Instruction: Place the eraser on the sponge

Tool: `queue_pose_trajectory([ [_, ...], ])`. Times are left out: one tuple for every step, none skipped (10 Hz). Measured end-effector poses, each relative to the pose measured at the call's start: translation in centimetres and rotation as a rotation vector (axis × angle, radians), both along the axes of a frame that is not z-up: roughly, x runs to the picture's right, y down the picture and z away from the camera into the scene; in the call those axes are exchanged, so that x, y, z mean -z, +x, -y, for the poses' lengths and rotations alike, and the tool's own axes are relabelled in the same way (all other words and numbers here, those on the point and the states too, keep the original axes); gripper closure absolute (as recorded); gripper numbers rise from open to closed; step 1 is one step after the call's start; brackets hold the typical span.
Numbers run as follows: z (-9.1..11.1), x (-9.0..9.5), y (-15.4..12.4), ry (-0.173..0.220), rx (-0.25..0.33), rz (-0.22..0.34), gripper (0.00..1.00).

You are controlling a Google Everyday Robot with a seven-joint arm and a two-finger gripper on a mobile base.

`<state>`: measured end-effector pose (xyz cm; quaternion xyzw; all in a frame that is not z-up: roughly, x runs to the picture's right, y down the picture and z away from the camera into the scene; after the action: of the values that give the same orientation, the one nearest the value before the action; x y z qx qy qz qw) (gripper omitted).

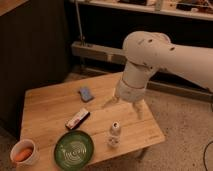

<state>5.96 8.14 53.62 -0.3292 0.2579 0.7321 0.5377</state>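
Table (50, 105): pale wood, planked, grain visible, matt.
Sponge (85, 93): blue-grey, matt, soft in look.
Eraser (78, 118): black body, matt; a white-and-red strip is noted along one side.
Plate (74, 148): green, glossy, ringed with fine lines.
Bottle (114, 131): white, smooth, plastic in look.
Arm (150, 55): white shell, smooth, faint sheen.
Gripper (123, 107), held over the table's right half with fingers (139, 111) spread: pale, smooth; material not determined.
Floor (185, 130): speckled, hard in look.
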Motion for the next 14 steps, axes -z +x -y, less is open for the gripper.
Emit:
queue_pose_trajectory([
  [0.0,0.0,0.0,0.000,0.000,0.000,0.20],
  [0.0,0.0,0.0,0.000,0.000,0.000,0.20],
  [0.0,0.0,0.0,0.000,0.000,0.000,0.20],
  [0.0,0.0,0.0,0.000,0.000,0.000,0.20],
  [0.2,0.0,0.0,0.005,0.001,-0.010,0.20],
  [0.8,-0.1,0.0,0.023,0.003,-0.034,0.20],
  [1.6,-0.4,-0.5,0.043,0.008,-0.049,0.20],
  [3.0,-1.0,-1.8,0.083,0.015,-0.070,0.20],
  [4.1,-1.7,-3.1,0.112,0.017,-0.086,0.20],
  [5.4,-2.5,-5.2,0.147,0.009,-0.101,0.20],
  [6.2,-3.1,-6.9,0.171,0.003,-0.105,0.20],
  [6.8,-3.5,-7.8,0.187,-0.001,-0.117,0.20],
  [7.0,-3.6,-8.1,0.194,0.000,-0.119,0.20],
  [7.0,-3.6,-8.0,0.194,-0.002,-0.120,0.20],
])
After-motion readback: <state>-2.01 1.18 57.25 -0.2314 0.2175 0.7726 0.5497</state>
